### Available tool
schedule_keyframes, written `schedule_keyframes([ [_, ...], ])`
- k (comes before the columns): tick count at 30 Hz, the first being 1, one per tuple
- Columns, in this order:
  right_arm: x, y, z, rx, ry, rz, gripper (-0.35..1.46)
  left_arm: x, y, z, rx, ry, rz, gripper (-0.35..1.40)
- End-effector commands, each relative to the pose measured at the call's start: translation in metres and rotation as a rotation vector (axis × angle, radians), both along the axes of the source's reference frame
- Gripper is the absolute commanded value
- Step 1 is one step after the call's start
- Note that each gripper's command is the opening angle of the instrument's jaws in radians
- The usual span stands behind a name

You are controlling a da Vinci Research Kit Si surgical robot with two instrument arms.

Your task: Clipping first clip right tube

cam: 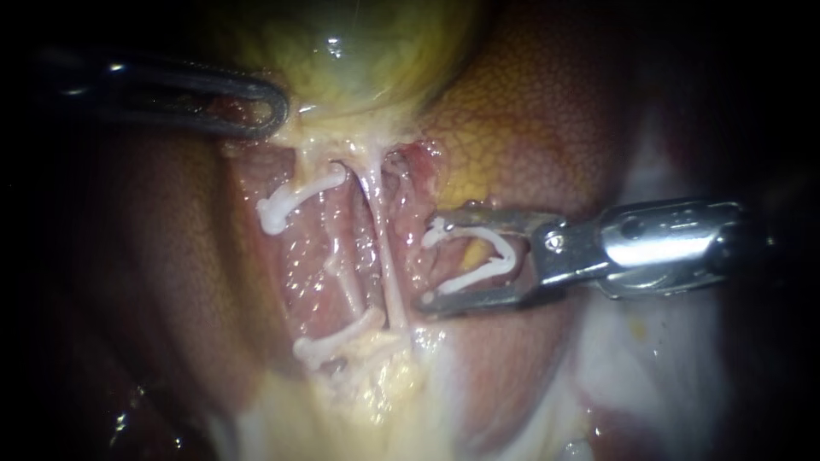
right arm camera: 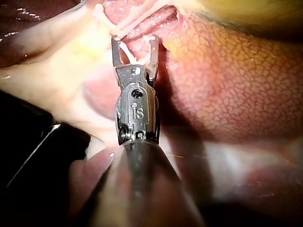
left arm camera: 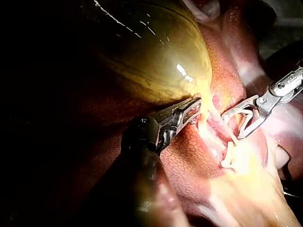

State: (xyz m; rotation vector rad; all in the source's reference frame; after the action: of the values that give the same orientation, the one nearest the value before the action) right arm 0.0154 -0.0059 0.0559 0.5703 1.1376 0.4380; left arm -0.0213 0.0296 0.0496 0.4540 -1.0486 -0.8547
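Item: right tube (cam: 386, 256), thin pale wet strand, mid dissected bed under yellow-green gallbladder (cam: 376, 60). Prob. soft, slippery, tears easily; take mid-span. Right instrument (cam: 431, 259): jaws wide, carrying open white clip (cam: 509, 256), beside tube, not around. Left instrument (cam: 269, 109): jaws narrow, clamped on gallbladder neck.

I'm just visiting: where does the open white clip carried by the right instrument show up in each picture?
Endoscope view: the open white clip is right of centre, in the tip of the right instrument.
Left wrist view: the clip is in the second instrument's tip.
Right wrist view: the clip is in its own instrument's tip, near the middle.
Shared landmark: the yellow-green gallbladder.
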Motion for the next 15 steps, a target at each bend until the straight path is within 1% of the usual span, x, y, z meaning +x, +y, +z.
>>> schedule_keyframes([
  [1,0.0003,-0.0001,0.0002,0.018,0.015,0.000,0.50,0.0000,0.0000,-0.0001,0.000,0.000,0.000,-0.35],
  [3,0.0007,-0.0003,0.0004,0.052,0.040,0.005,0.49,0.0000,0.0000,-0.0001,0.000,0.000,0.000,-0.35],
  [4,0.0011,-0.0004,0.0005,0.083,0.068,0.006,0.49,0.0000,0.0000,-0.0001,0.000,0.000,0.000,-0.35],
  [5,0.0012,-0.0004,0.0005,0.094,0.078,0.010,0.49,0.0000,0.0000,-0.0001,0.000,0.000,0.000,-0.35],
  [7,0.0017,-0.0004,0.0006,0.135,0.115,0.015,0.49,0.0000,0.0000,-0.0001,0.000,0.000,0.000,-0.35],
  [12,0.0025,-0.0006,0.0007,0.221,0.187,0.001,0.49,0.0000,0.0000,-0.0001,0.000,0.000,0.000,-0.35],
  [15,0.0027,-0.0009,0.0009,0.262,0.237,-0.015,0.48,0.0000,-0.0001,-0.0002,0.000,0.000,0.000,-0.35],
])
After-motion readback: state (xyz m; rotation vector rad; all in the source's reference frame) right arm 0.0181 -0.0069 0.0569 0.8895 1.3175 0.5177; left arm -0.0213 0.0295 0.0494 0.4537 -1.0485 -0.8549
